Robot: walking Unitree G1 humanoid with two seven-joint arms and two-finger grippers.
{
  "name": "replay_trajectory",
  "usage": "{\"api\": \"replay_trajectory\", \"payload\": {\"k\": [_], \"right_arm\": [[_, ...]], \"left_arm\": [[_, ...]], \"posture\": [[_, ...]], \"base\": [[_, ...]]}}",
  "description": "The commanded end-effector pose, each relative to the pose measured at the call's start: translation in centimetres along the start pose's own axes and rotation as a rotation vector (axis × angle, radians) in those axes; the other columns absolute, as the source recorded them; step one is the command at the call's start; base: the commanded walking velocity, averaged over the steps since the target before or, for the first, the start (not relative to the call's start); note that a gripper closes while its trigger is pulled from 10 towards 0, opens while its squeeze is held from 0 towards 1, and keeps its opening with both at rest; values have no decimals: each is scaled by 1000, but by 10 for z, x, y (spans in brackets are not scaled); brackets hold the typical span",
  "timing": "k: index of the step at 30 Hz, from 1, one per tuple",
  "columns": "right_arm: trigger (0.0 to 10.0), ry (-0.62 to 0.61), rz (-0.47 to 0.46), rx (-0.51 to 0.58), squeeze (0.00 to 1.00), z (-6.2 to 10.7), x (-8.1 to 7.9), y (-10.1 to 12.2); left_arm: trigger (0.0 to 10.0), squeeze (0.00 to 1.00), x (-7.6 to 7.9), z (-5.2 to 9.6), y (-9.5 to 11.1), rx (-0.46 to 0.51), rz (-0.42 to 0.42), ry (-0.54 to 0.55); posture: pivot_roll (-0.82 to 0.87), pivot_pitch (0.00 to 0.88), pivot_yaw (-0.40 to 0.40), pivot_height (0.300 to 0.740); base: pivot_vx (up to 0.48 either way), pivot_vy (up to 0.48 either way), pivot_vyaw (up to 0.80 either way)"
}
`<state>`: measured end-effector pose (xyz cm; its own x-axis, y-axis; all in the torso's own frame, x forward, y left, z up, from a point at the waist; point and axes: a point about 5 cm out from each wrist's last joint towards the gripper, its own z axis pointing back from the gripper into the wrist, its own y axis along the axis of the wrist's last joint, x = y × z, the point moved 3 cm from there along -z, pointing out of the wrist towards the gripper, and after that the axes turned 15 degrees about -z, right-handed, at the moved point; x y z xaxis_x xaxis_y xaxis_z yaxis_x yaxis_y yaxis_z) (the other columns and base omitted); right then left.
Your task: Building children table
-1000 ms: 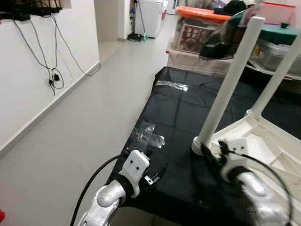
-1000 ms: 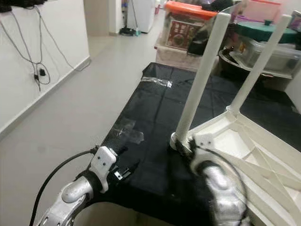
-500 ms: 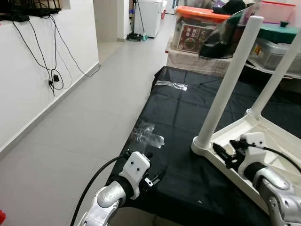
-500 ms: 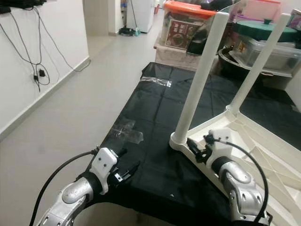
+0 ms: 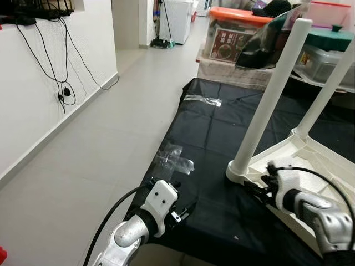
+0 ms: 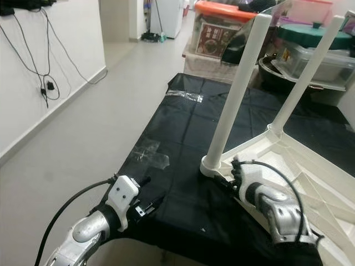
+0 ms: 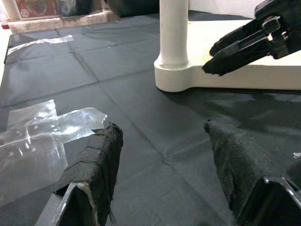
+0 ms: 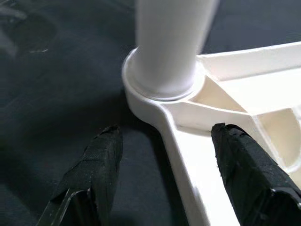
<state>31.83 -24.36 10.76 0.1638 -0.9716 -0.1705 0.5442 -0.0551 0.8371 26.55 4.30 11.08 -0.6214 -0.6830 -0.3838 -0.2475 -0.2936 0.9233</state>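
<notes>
Your upturned white plastic children's table (image 5: 302, 152) is lying on the black cloth-covered bench (image 5: 216, 133), its round white legs (image 5: 270, 94) pointing up. Your right gripper (image 5: 256, 189) is hovering at the table's near corner, jaws released and straddling the rim below the near leg's socket. Your left gripper (image 5: 186, 211) is idling at the bench's front edge near the clear tape patch (image 5: 175, 159), jaws released.

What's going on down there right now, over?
Right claw open, straddling upturned white table's edge by near leg. Left claw open, hovering over black cloth. Clear tape on cloth, not blocking.
</notes>
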Motion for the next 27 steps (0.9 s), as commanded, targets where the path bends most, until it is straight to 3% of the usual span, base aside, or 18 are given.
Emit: {"api": "replay_trajectory", "payload": {"k": [1, 12, 13, 14, 15, 18, 20, 22, 23, 25, 26, 27], "right_arm": [[10000, -14, 9, -72, 0, -4, 1, -7], [10000, -15, 87, -176, 0, -15, 5, -8], [3333, -12, 116, -181, 0, -17, 6, -3], [3333, -12, 116, -181, 0, -17, 6, -3], [0, 34, 157, -199, 0, -18, 4, 0], [0, 34, 157, -199, 0, -18, 4, 0], [0, 213, 299, -271, 0, -14, -8, 4], [0, 213, 299, -271, 0, -14, -8, 4], [0, 304, 400, -312, 0, -10, -13, 8], [0, 304, 400, -312, 0, -10, -13, 8], [0, 378, 462, -360, 0, -6, -18, 12], [0, 378, 462, -360, 0, -6, -18, 12]], "left_arm": [[10000, 0, 3, 1, 0, -10, -9, -13], [10000, 0, 3, 4, 1, -14, -1, -8], [10000, 0, 4, 6, 2, -14, 2, -6], [10000, 0, 4, 6, 2, -14, 2, -6], [10000, 0, 5, 7, 2, -15, 5, -4], [10000, 0, 5, 7, 2, -15, 5, -4], [10000, 0, 8, 11, 5, -14, 14, -5], [10000, 0, 8, 11, 5, -14, 14, -5], [10000, 0, 10, 13, 7, -12, 18, -7], [10000, 0, 10, 13, 7, -12, 18, -7], [10000, 0, 12, 15, 9, -11, 20, -7], [10000, 0, 12, 15, 9, -11, 20, -7]], "posture": [[128, 0, -109, 740], [131, 0, -123, 740], [132, 0, -129, 740], [132, 0, -129, 740], [131, 0, -131, 740], [131, 0, -131, 740], [122, 0, -143, 740], [122, 0, -143, 740], [122, 0, -152, 740], [122, 0, -152, 740], [127, 0, -162, 740], [127, 0, -162, 740]], "base": [[0, 0, 0], [0, 0, 0], [0, 0, 0], [0, 0, 0], [0, 0, 0], [0, 0, 0], [0, 0, 0], [0, 0, 0], [0, 0, 0], [0, 0, 0], [0, 0, 0], [0, 0, 0]]}}
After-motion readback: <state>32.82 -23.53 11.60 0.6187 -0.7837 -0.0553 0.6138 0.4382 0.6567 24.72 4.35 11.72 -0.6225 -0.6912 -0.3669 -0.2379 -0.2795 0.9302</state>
